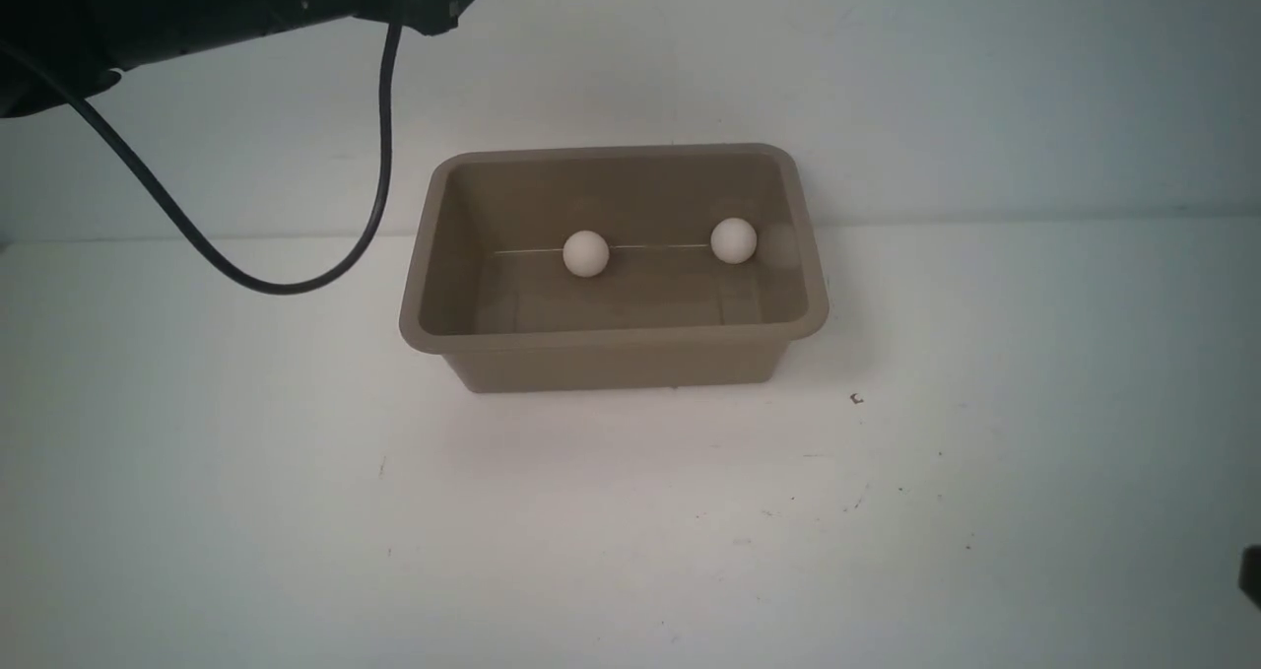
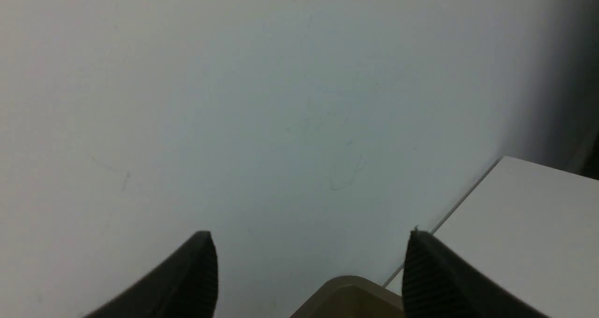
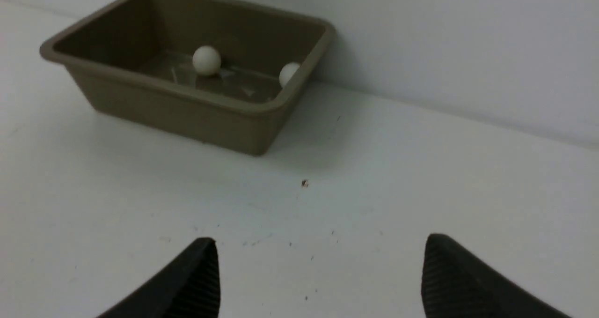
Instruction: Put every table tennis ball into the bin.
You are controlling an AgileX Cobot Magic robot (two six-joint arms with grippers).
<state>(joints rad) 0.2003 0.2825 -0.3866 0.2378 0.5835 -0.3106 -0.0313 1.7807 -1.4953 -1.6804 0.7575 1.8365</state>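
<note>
balls (image 1: 586, 254) (image 1: 734, 240), both off-white, sit apart inside the brown bin (image 1: 616, 339), one near the middle of its far side and the other toward its right end. the left claw (image 2: 311, 262) has its fingers spread wide around nothing, with a corner of the bin showing between and beyond them, while the left arm (image 1: 227, 9) reaches across the far left of the front view with a dark cable (image 1: 384, 137) looping down from it. the right claw (image 3: 320, 266) also stands wide apart and holds nothing, over the pale, speckled table (image 1: 630, 511).
</note>
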